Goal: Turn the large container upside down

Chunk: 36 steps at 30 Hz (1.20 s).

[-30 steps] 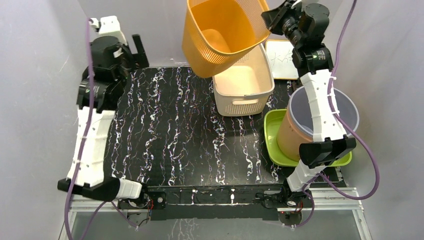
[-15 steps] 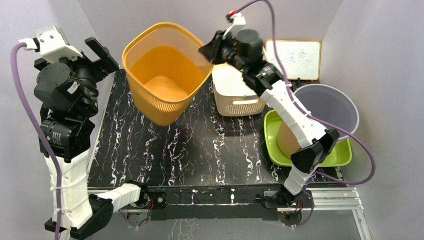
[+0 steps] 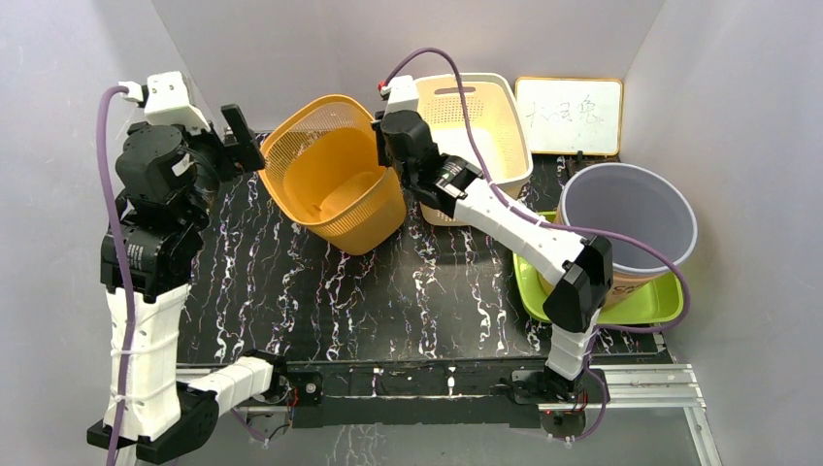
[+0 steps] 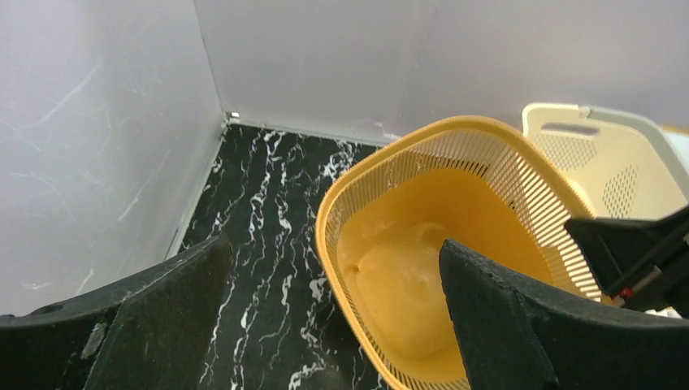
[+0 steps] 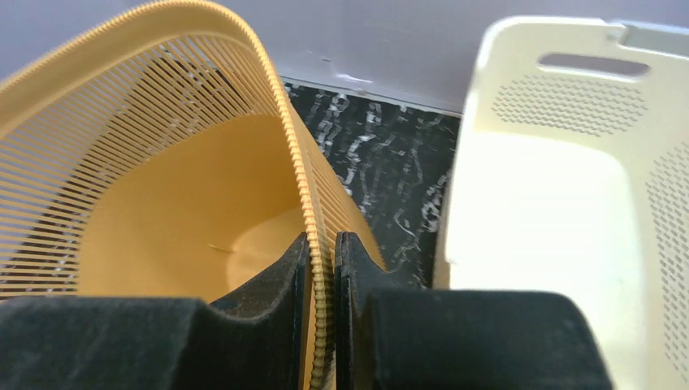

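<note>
The large container is an orange slatted basket, tilted over the back of the black marbled table, its mouth facing up and to the left. My right gripper is shut on its right rim; in the right wrist view the ribbed rim runs between the two pads of the gripper. My left gripper hangs open just left of the basket's mouth, apart from it. From the left wrist the basket lies ahead, its near rim between the spread fingers of that gripper.
A cream basket stands right behind the right gripper and shows beside it from the wrist. A grey bucket sits on a green tray at the right. A whiteboard leans on the back wall. Walls close three sides.
The right arm has swung the orange basket from high at the back right down and to the left, tipping it. The left arm has risen and moved a little to the left and front.
</note>
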Each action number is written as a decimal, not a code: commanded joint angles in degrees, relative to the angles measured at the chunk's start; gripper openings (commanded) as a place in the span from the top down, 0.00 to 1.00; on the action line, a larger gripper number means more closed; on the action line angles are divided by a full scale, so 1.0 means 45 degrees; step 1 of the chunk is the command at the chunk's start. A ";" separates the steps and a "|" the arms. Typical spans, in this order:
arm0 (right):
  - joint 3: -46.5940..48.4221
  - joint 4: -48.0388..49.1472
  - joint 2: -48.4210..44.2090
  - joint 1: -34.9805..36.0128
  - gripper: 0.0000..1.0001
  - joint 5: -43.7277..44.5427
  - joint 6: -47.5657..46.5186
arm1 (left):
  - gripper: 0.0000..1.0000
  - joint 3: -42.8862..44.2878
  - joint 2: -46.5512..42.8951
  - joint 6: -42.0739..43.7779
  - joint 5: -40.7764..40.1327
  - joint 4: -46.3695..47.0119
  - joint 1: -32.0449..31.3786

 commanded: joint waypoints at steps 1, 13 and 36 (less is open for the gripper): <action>-0.0065 0.2412 -0.0188 0.0322 1.00 0.2613 -0.0107 | 0.02 -0.0605 -0.0301 0.0183 0.0800 -0.0145 0.0025; -0.0183 0.2023 0.0630 -0.0206 0.70 0.3588 0.0275 | 0.02 -0.2244 -0.0403 0.0901 0.2700 0.0005 0.0029; -0.1656 -0.0069 -0.2952 -0.4406 0.20 0.0277 0.2627 | 0.07 -0.1797 0.3475 0.2850 1.0644 0.1873 -0.0206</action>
